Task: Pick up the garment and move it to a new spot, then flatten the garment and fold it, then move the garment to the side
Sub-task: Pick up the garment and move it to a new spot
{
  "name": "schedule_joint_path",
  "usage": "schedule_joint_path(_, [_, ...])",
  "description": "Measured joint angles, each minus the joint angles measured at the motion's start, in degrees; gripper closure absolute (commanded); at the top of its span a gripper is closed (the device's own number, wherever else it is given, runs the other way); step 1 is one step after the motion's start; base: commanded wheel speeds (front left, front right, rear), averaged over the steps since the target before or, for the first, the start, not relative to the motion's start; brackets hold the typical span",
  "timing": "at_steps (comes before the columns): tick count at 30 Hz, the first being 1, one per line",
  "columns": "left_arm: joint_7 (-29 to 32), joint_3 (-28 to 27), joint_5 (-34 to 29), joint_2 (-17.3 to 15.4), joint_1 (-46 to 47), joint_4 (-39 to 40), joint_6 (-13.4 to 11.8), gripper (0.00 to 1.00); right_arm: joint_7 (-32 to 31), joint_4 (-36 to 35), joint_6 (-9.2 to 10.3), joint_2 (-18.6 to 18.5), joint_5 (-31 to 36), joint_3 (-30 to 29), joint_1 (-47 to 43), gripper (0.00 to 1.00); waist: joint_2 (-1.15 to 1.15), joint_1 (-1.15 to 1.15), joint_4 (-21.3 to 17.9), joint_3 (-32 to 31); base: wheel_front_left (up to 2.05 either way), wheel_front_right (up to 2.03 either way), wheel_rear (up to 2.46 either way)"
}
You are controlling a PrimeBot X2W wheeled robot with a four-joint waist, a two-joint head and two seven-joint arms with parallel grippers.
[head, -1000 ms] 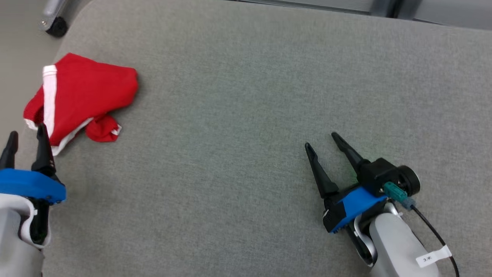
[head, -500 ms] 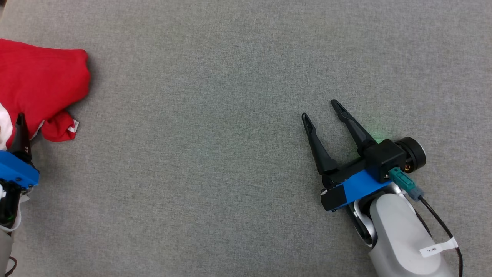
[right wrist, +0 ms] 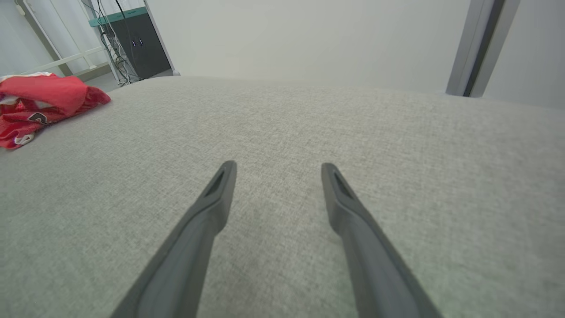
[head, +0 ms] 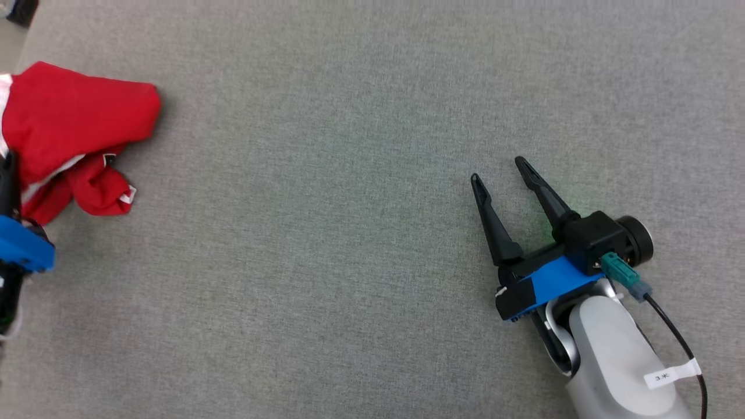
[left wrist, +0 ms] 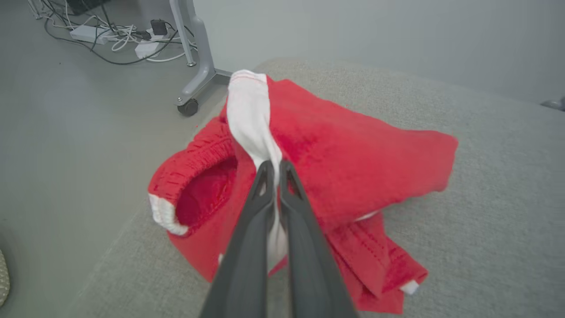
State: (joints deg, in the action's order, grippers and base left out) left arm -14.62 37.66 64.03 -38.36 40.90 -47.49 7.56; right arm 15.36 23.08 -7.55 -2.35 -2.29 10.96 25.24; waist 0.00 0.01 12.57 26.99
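Observation:
The garment is a red piece with white trim, bunched at the far left of the grey cushioned surface. In the left wrist view my left gripper is shut on the garment, pinching its white stripe, and the cloth is pulled up into a peak there. In the head view the left gripper sits at the left edge against the cloth. My right gripper stands open over bare surface at the right, far from the garment, with nothing between its fingers.
The surface's left edge runs close behind the garment, with floor beyond. A wheeled metal stand leg and a tangle of cables lie on that floor. A dark cabinet stands beyond the far edge.
My left gripper has closed on the garment's white stripe and the cloth has bunched up around it. The head camera has shifted. The right gripper stays open.

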Motion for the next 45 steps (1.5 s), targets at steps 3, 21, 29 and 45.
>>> schedule_joint_path(3, [-0.23, -1.43, -3.98, -2.44, 2.46, 4.19, 0.0, 1.0, -0.16, 0.31, 0.04, -0.3, -1.27, -0.42, -1.28, 0.0, 0.0, 0.0, -0.03, -2.02, 0.0, 0.0, 0.0])
schedule_joint_path(21, [-0.38, -5.65, -23.16, 0.86, 1.19, 38.11, -0.01, 1.0, -0.22, -0.33, 0.07, -0.47, -9.35, -2.43, -12.32, 0.0, 0.0, -0.01, -9.99, -14.87, 0.0, 0.0, 0.0])
schedule_joint_path(29, [-0.42, 3.09, -22.9, 10.69, -0.43, 41.5, -0.01, 1.0, -0.22, -1.2, 0.07, -0.51, -10.05, -2.32, -14.63, 0.0, 0.0, -0.02, -17.39, -17.98, 0.0, 0.0, 0.0])
schedule_joint_path(45, [-0.44, 4.08, -23.59, 18.67, -12.0, 26.92, -0.01, 0.0, -0.22, -1.44, 0.07, -0.48, -10.91, -2.0, -15.04, 0.0, 0.0, -0.02, -18.45, -19.21, 0.0, 0.0, 0.0])
